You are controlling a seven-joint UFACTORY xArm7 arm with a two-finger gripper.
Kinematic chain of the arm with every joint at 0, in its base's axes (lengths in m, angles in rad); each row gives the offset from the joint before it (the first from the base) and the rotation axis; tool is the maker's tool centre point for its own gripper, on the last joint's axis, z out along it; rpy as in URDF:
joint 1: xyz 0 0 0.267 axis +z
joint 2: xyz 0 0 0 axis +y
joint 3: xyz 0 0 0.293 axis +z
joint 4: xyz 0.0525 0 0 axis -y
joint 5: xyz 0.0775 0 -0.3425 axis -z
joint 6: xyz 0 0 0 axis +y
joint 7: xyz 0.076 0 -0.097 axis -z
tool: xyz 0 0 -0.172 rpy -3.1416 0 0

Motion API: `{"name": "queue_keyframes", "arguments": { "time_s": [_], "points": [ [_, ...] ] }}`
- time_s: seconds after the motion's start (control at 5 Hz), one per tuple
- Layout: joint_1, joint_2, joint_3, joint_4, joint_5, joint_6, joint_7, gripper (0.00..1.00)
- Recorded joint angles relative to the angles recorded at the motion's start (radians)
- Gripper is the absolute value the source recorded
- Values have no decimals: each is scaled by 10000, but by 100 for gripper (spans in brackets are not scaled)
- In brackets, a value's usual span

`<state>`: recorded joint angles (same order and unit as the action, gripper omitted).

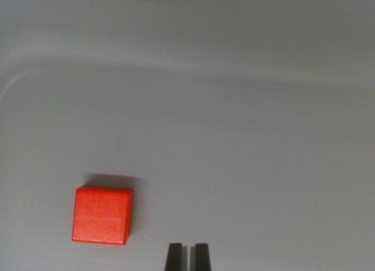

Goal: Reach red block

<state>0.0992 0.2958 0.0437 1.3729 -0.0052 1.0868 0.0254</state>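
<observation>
The red block point(102, 215) sits on a plain pale grey surface point(246, 136), low in the wrist view and toward its left. The end effector point(188, 256) shows only as two dark fingertips at the bottom edge, a little right of the block, with just a thin sliver of light between them, though it is open and holds nothing.

What matters for the coming move is the offset: the block lies to the wrist view's left of the fingertips and slightly ahead of them, near but clearly apart, with bare surface in between. It is not on the line between the fingers. The block looks roughly cube-shaped, with no long axis to speak of, and its edges sit nearly square to the view, only slightly turned.

To reach it, the arm would likely need to shift sideways toward the wrist view's left and a touch forward until the block sits centred above the fingertips. Height above the surface cannot be judged from this single view.
</observation>
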Motion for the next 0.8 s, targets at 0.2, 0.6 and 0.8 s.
{"name": "queue_keyframes", "arguments": {
  "time_s": [0.2, 0.6, 0.8],
  "points": [
    [0, 0, 0, 0, 0, 0, 0, 0],
    [94, 281, 75, -205, 0, -436, 15, 0],
    [191, 571, 152, -417, 0, -888, 31, 0]
  ]
}}
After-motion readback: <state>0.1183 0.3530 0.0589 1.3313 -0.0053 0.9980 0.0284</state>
